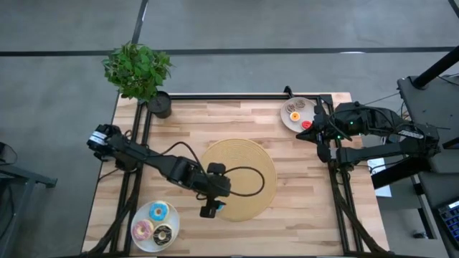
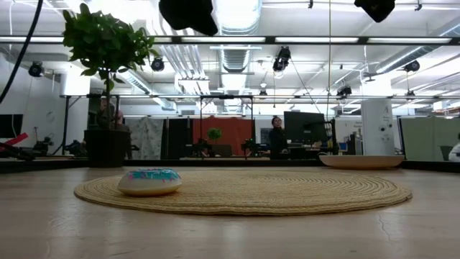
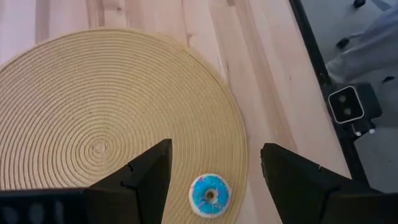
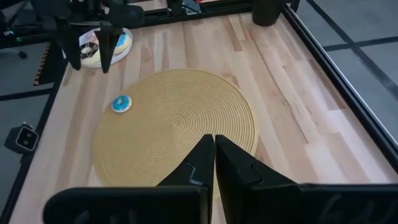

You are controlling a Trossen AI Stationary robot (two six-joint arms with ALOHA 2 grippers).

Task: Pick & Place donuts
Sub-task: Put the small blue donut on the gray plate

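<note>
From above, the left gripper [image 1: 209,210] hung partly open over the woven mat's [image 1: 247,161] near-left edge. The left wrist view showed a blue donut [image 3: 209,194] on that edge (between the fingers, untouched). The right gripper [image 4: 214,163] was clamped tight, holding nothing.

Coiled woven-fibre mat [image 3: 106,118] (rough) on smooth wooden table [image 4: 298,99].
</note>
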